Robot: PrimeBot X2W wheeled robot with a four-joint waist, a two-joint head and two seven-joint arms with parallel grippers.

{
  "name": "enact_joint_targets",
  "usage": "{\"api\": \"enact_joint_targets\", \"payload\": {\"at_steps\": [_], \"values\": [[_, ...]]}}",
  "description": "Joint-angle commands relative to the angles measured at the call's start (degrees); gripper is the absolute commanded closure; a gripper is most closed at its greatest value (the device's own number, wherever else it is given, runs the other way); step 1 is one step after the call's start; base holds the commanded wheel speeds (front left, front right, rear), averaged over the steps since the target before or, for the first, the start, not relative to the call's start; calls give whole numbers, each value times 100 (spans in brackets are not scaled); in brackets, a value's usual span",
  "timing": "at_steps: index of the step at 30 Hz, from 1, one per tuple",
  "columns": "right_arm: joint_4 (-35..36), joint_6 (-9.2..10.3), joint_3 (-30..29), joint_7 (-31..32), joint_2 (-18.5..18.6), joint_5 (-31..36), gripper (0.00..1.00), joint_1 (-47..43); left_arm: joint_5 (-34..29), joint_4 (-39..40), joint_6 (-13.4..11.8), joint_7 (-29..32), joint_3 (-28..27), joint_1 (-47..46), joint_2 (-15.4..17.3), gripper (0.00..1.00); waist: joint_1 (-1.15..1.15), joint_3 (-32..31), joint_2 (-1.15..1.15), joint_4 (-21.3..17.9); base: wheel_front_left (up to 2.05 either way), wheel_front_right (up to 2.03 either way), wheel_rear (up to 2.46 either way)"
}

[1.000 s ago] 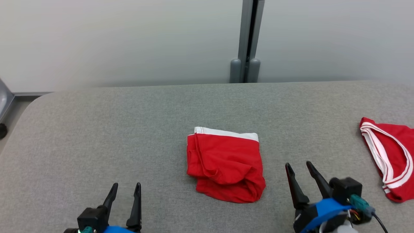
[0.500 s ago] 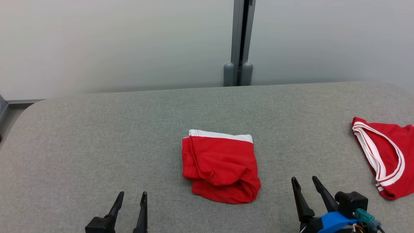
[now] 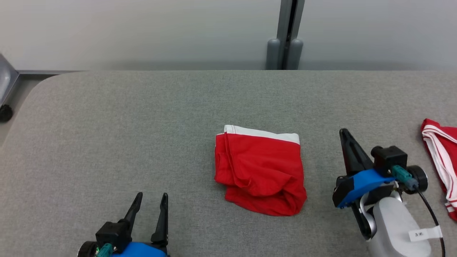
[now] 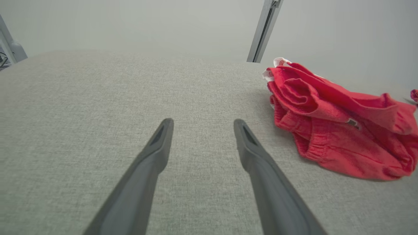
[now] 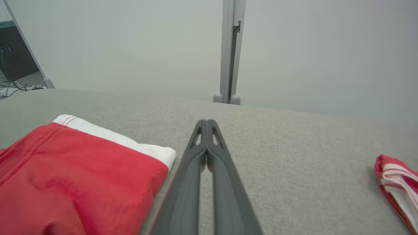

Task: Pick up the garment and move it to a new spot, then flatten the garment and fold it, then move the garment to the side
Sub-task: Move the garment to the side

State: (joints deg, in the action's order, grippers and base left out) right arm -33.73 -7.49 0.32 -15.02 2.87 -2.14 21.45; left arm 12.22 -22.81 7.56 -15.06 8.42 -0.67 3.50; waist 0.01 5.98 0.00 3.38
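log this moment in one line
folded red cloth garment: on grey fabric table | left gripper: open, empty | right gripper: shut, empty, beside garment

Garment red, white band; table grey.

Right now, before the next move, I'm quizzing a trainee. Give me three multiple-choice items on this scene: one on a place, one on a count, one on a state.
1. Where does the folded garment lie?
A) between the left tool and the right tool, side to side
B) right of both tools
C) on the floor

2. How many red garments are on the table?
A) one
B) two
C) three

3. The right tool is:
A) open
B) shut on the garment
C) shut, holding nothing

Answers:
1 A: it lies mid-table with one tool on each side.
2 B: a second garment lies at the right edge.
3 C: it is closed tight beside the cloth, with none in it.
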Motion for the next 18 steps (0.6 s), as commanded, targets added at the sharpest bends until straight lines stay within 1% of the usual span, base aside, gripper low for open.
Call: {"api": "enact_joint_targets", "payload": {"at_steps": [1,9,13,18], "values": [[-112,0,-48,-19,9,172,100,263,55,39,-16,-13,48,-184,71,0,-1,251,0,237,0,0,0],[-782,0,-134,-18,11,610,100,933,251,124,-16,-12,250,-528,184,0,-1,642,0,643,0,0,0],[-932,0,97,-19,10,588,100,986,341,180,-16,-12,303,-663,209,0,-1,790,0,771,0,0,0],[-953,0,491,-19,14,443,100,779,408,268,-16,-13,383,-744,249,0,-1,889,0,826,0,0,0]]}}
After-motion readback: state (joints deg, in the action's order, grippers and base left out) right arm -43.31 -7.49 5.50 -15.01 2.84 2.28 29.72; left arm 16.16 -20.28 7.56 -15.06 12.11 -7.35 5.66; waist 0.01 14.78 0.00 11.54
